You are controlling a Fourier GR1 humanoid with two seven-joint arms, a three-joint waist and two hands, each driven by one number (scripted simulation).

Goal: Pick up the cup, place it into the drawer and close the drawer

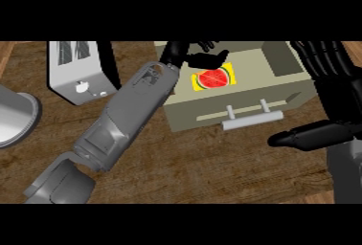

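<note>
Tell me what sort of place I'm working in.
Most likely a kitchen: a wooden counter, a silver toaster at upper left, and an open beige drawer with a bar handle.

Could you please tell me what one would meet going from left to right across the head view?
Grey metal vessel → toaster → yellow cup with watermelon print → right hand. The left hand overlaps the cup, so it is left out.

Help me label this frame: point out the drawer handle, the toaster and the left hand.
drawer handle [252, 119]: head view, middle of the pale bar.
toaster [81, 79]: head view, its white side face.
left hand [203, 60]: head view, middle of the black hand.
</note>
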